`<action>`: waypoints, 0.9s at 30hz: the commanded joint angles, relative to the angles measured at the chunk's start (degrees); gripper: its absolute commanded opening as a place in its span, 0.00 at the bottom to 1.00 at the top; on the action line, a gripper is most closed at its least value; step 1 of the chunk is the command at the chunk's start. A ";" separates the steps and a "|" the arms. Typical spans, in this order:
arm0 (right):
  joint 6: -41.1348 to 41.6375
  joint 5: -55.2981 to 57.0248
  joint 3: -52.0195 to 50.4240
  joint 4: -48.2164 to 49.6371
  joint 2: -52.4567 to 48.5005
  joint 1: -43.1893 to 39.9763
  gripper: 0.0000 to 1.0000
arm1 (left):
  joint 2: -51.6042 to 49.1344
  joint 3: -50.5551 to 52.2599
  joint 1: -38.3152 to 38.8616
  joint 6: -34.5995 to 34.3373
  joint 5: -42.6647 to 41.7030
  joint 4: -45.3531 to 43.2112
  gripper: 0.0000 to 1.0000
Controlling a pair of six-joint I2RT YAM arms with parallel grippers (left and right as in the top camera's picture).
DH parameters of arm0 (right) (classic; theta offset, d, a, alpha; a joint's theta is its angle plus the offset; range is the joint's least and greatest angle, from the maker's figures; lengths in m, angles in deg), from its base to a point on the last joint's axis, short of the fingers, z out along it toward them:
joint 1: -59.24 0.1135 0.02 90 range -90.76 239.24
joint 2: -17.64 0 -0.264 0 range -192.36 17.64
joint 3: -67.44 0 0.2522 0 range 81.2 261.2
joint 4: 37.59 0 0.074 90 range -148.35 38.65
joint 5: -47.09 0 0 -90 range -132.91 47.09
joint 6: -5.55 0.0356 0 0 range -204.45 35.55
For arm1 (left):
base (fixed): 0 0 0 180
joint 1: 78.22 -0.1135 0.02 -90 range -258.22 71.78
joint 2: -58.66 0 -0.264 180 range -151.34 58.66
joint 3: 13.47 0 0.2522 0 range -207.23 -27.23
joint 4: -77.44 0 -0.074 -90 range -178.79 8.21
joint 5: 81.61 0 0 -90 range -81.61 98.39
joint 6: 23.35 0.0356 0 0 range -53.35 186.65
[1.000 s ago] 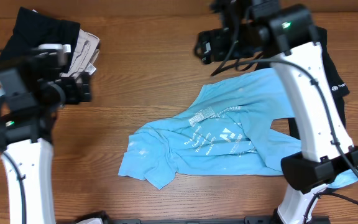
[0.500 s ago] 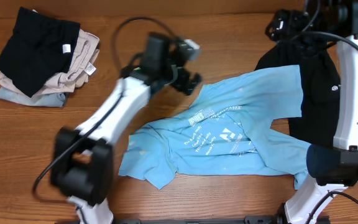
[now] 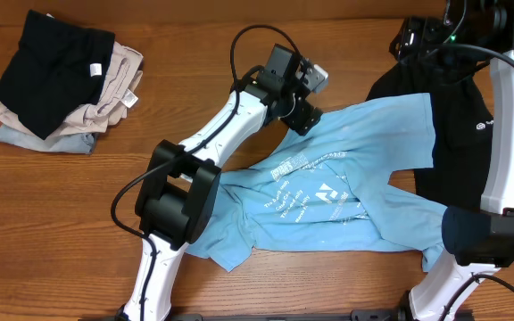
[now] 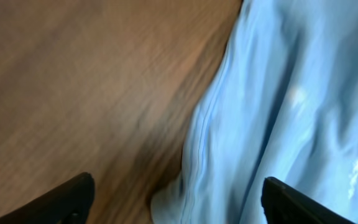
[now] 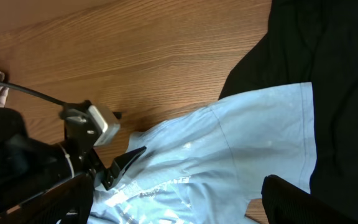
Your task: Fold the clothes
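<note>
The light blue T-shirt (image 3: 346,178) with white print lies crumpled in the middle of the table. It also shows in the left wrist view (image 4: 291,93) and the right wrist view (image 5: 229,162). The black shirt (image 3: 458,107) with a small white logo lies at the right, partly under the blue one, and shows in the right wrist view (image 5: 328,62). My left gripper (image 3: 302,116) is open and low over the blue shirt's upper left edge, its jaws straddling the hem (image 4: 179,208). My right gripper (image 3: 415,37) is open, empty and high over the far right corner (image 5: 179,205).
A stack of folded garments (image 3: 61,80), black on top of beige and grey, sits at the far left corner. Bare wooden table (image 3: 150,160) lies between it and the blue shirt. The left arm (image 3: 212,143) stretches across the middle.
My left arm has swung from the far left to the blue shirt's upper edge. My right arm has moved right, to the far right corner.
</note>
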State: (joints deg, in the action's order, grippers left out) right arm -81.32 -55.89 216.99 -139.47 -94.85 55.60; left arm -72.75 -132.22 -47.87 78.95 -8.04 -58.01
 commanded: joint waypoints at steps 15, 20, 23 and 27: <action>-0.55 0.94 1.05 0.31 0.48 -0.09 0.88 | -2.49 -1.33 0.85 4.50 0.55 5.88 0.63; -0.55 0.94 1.05 0.31 0.48 -0.09 0.87 | -3.58 -1.18 0.85 4.46 1.88 5.66 0.55; -0.55 0.94 1.05 0.33 0.48 -0.09 0.88 | -5.01 -1.18 0.85 4.44 2.08 5.25 0.55; -0.55 0.94 1.05 0.33 0.48 -0.09 0.87 | -6.14 -1.18 0.85 4.37 3.72 4.70 0.32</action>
State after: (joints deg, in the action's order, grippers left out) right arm -81.49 -55.49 216.99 -139.40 -94.85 55.62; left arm -76.64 -132.55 -47.43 82.18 -6.07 -53.27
